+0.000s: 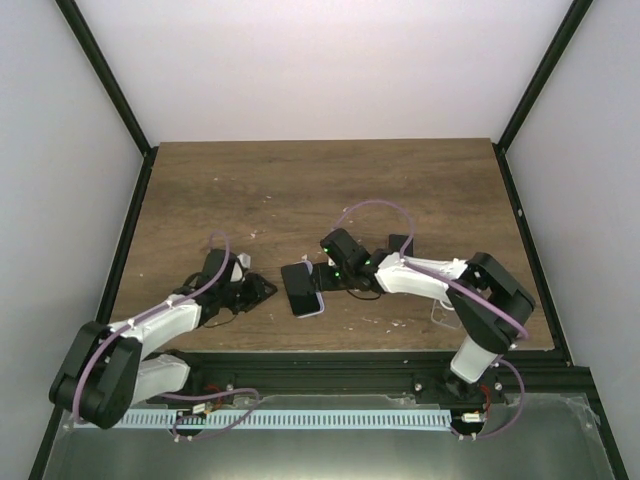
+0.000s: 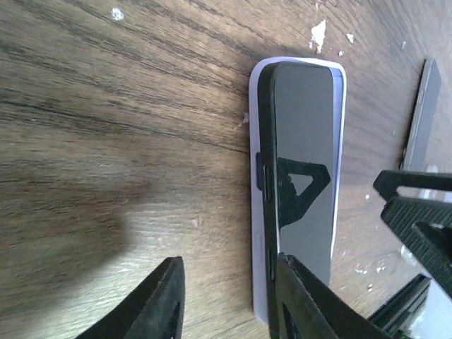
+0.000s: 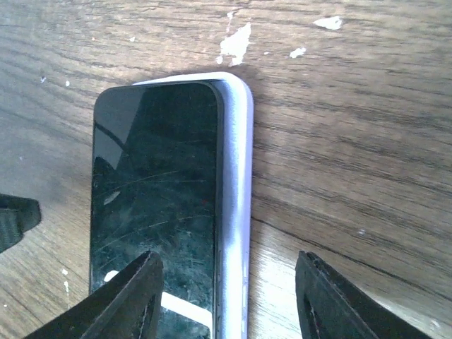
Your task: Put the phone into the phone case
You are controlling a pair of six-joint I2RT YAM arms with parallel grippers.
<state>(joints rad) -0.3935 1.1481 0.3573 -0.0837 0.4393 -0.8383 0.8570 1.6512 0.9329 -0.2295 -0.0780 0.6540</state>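
Observation:
The dark phone (image 1: 300, 285) lies screen up on the lavender case (image 1: 311, 312) near the table's front middle. In the left wrist view the phone (image 2: 304, 155) has its button edge standing above the case wall (image 2: 257, 233). My left gripper (image 1: 262, 290) is open beside the phone's left side; in its own view (image 2: 229, 300) one finger (image 2: 300, 304) overlaps the phone's edge. My right gripper (image 1: 322, 275) is open at the phone's right side; in its own view (image 3: 229, 300) the jaws straddle the case rim (image 3: 239, 183) next to the phone (image 3: 155, 205).
A dark flat slab (image 2: 421, 113) lies on the wood beyond the phone; it also shows in the top view (image 1: 400, 243). A clear plastic piece (image 1: 445, 315) sits by the right arm. White flecks (image 3: 235, 44) dot the table (image 1: 330, 190).

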